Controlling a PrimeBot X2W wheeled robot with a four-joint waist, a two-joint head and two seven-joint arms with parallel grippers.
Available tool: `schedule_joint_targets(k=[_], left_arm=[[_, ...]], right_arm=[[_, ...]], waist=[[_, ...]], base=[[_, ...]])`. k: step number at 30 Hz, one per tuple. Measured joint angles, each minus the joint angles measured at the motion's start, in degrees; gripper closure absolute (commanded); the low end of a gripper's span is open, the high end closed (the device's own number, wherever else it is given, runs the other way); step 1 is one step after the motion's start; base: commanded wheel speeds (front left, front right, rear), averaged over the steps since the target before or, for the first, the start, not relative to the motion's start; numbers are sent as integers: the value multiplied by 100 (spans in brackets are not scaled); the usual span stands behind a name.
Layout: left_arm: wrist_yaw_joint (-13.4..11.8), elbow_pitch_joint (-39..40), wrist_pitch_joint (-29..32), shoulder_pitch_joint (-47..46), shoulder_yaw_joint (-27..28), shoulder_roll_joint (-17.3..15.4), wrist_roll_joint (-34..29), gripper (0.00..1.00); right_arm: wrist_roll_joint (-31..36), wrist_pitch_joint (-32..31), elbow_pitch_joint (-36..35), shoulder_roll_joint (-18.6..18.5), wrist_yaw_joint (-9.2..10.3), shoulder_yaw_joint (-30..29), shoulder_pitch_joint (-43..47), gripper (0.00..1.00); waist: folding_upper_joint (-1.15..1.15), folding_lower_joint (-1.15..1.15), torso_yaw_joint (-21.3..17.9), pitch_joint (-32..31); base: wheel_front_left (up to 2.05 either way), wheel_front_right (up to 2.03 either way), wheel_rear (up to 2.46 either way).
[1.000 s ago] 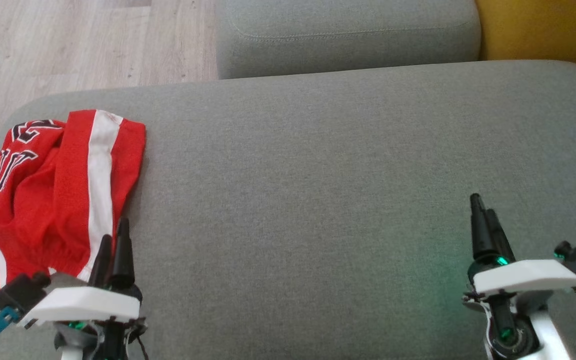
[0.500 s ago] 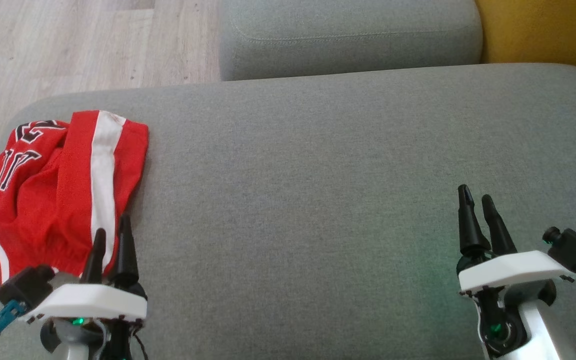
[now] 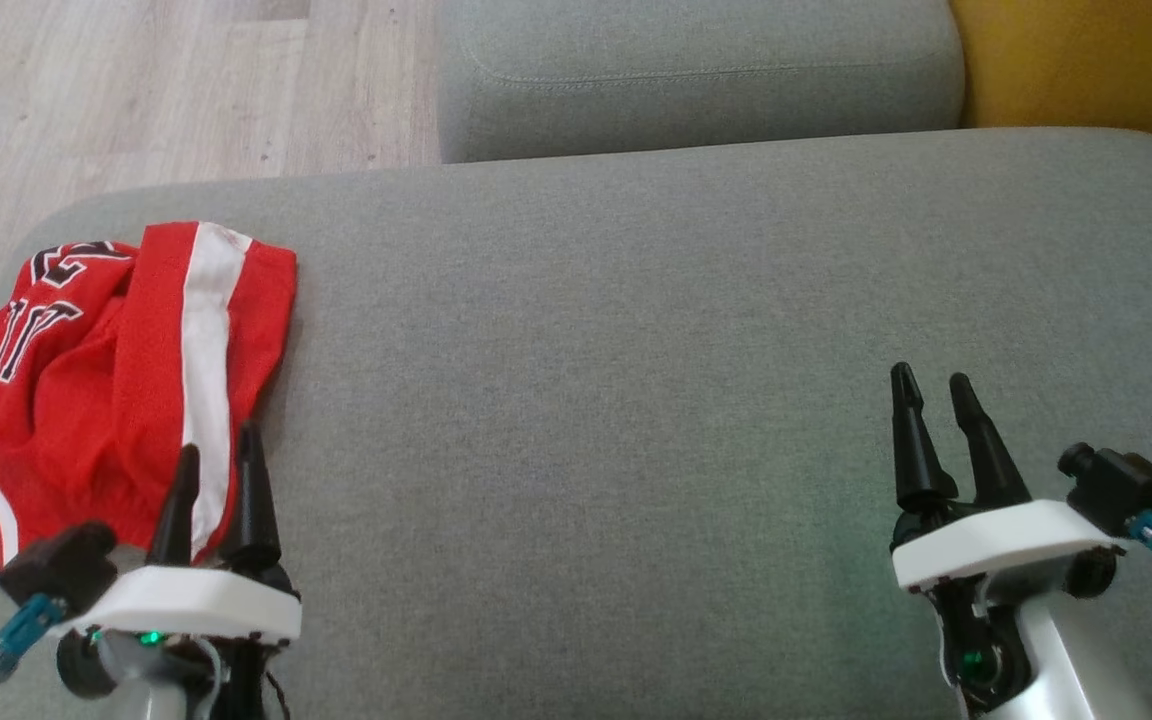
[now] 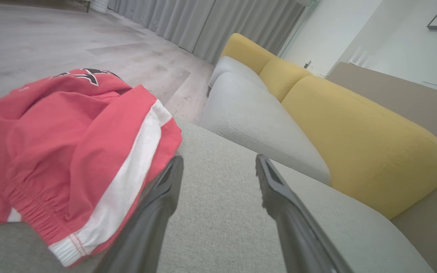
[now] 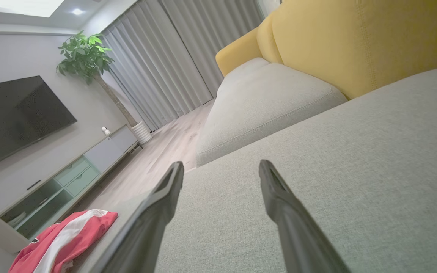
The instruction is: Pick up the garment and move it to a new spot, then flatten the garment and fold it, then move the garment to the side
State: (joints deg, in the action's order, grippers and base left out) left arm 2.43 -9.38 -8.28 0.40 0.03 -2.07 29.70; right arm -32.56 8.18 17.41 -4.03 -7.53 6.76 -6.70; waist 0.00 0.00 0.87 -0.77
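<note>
Left tool (image 3: 218,440), spread, at the near right edge of the garment (image 3: 76,390), whose stripe (image 3: 204,350) runs near-to-far; right tool (image 3: 929,373), spread, well apart.

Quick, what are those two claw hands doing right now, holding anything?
Left gripper: open, holding nothing, fingers by the red garment edge.
Right gripper: open, holding nothing, above the grey cushion.

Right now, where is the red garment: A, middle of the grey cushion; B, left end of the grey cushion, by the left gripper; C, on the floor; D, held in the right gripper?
B: the red garment lies bunched at the left end of the grey cushion, just ahead of the open left gripper.
</note>
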Motion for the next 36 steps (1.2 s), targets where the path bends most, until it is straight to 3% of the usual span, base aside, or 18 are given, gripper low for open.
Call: schedule_joint_targets(k=[36], left_arm=[[-101,323,-571,-4,7,2,-2353,0]], right_arm=[[2162,579,-159,-18,0,372,-237,0]], waist=[[0,0,-24,-53]], base=[[0,0,0]])
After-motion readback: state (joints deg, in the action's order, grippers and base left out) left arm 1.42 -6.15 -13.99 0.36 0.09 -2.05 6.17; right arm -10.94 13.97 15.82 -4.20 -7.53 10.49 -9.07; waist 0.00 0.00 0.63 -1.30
